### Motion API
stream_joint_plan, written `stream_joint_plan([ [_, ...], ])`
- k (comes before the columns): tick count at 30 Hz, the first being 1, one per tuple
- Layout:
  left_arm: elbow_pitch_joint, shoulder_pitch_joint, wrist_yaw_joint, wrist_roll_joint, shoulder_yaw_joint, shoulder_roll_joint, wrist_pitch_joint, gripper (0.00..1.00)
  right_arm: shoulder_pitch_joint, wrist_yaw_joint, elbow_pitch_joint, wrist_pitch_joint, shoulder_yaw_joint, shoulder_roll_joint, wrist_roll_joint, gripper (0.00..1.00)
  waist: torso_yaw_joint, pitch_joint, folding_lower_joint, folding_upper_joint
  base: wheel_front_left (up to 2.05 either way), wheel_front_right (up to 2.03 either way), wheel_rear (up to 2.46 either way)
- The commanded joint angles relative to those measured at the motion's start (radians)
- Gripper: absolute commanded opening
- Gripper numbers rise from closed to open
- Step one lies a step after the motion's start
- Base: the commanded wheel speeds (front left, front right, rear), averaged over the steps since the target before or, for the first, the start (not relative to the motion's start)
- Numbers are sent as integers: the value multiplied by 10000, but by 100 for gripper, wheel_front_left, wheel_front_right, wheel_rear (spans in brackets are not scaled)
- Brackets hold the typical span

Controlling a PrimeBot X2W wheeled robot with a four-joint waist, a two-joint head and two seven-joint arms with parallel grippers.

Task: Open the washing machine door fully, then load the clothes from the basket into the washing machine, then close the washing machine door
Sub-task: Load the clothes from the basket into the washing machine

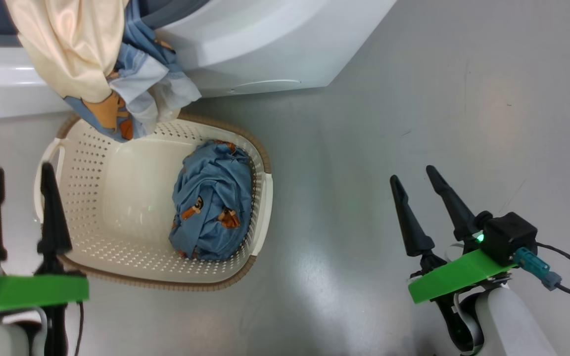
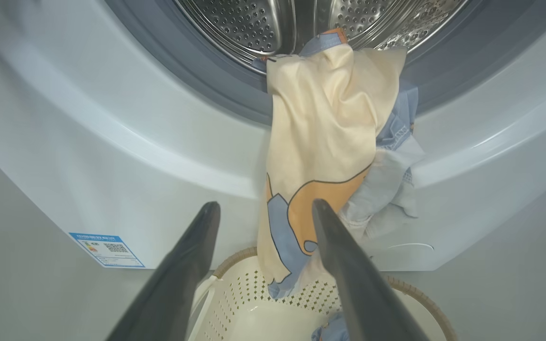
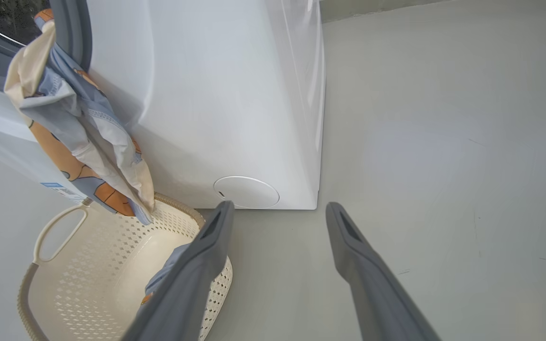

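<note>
Two bundles of clothes had reached different stages. One hanging garment [image 1: 92, 64], cream and blue with an orange print, was draped over the grey gasket [image 2: 197, 80] of the washing machine [image 1: 265, 44]. Its upper end lay at the mouth of the steel drum [image 2: 235, 23], and its lower end dangled down the white front to the back rim of the basket [image 1: 263, 163]. The blue bundle [image 1: 213, 200] lay inside the basket against its right wall. The mouth stood uncovered, so I judged the door-opening step done, the loading roughly half done and untidy, and the closing not yet begun. Both grippers were empty, with their fingers spread apart. The left gripper [image 1: 22, 175] hung at the basket's left edge, pointed toward the dangling cloth. The right gripper [image 1: 413, 174] hovered over bare floor [image 1: 389, 99], well apart from the basket. Room was open on the right, past the machine's corner by the round service flap [image 3: 246, 192]. The tight edges were the basket rim beneath the cloth and the gasket lip, where the draped garment would likely foul a closing door.
</note>
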Motion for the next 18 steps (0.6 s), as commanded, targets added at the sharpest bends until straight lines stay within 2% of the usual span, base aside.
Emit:
stream_joint_plan([
  [1, -179, 453, 8, 83, 469, 107, -51, 100, 109, 62, -129, -118, 348, 49, -47, 100, -43, -42, 0, 0, 0, 0, 0],
  [8, 174, 1215, -102, 186, 787, -241, -51, 100, 92, 62, -114, -118, 373, 49, -86, 100, -35, -71, 0, 0, 0, 0, 0],
  [18, 595, 1424, -273, 263, 789, -572, -51, 100, 96, 62, -113, -118, 332, 49, -106, 100, 11, -76, 0, 0, 0, 0, 0],
])
